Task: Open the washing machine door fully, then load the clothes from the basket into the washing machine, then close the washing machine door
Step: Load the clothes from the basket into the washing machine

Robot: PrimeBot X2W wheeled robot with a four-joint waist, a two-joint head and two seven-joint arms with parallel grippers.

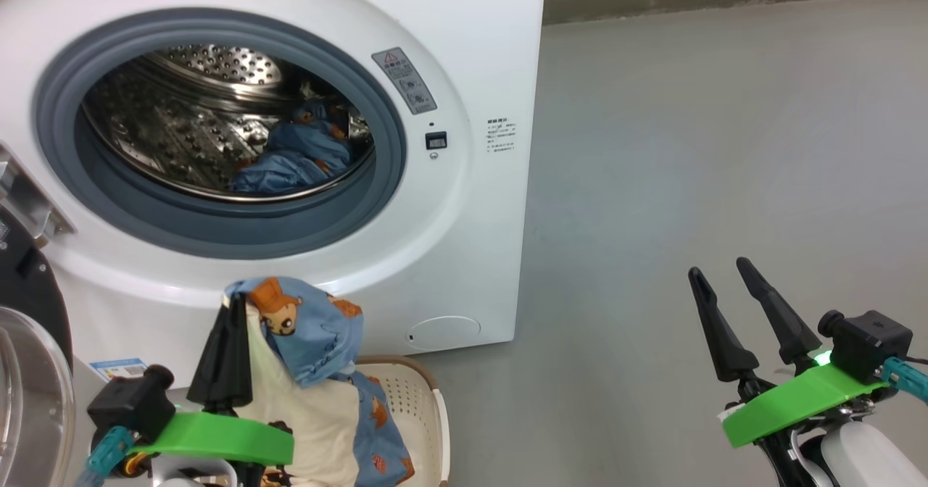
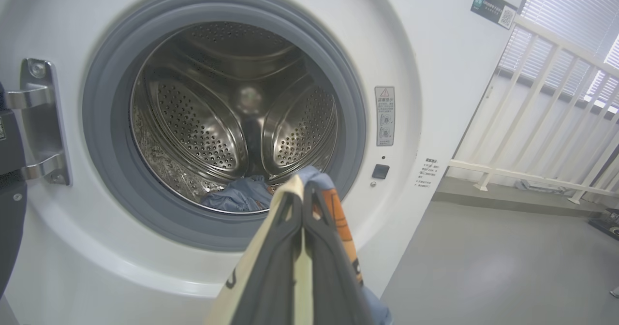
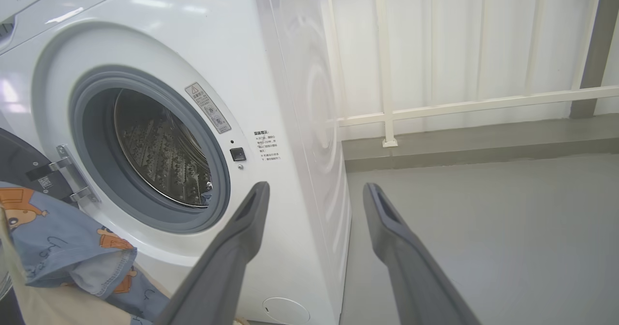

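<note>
Left gripper (image 1: 235,302), at the near left, has its jaws pressed together on a fold of the held garment (image 1: 312,342). It stands in front of the lower rim of the round opening. In the left wrist view its two fingers (image 2: 271,267) lie flat against each other with cream cloth pinched between them, and their tips are level with the lower edge of the opening. Light-blue fabric printed with orange-brown bears drapes over the fingertips to the right. A cream panel hangs down past the green mount (image 1: 217,436) over the left part of the basket (image 1: 417,400).

Basket: cream, perforated and brown-rimmed, on the floor (image 1: 725,146) just in front of the washing machine (image 1: 471,45), near and to the left of the round flap (image 1: 444,331).

Right gripper (image 1: 719,268): at the near right, well apart from the machine, jaws spread wide with nothing between them, over bare grey floor.

Washing machine door (image 1: 32,291): swung open to the left, its black frame and glass bowl at the left edge, joined to the cabinet by the metal hinge (image 1: 22,197).

Grey rubber ring (image 1: 239,230): surrounds the perforated steel drum (image 1: 181,125). A second garment (image 1: 297,157), blue, lies at the lower right inside the drum.

White railing (image 3: 459,105): runs beyond the machine at the far right.
</note>
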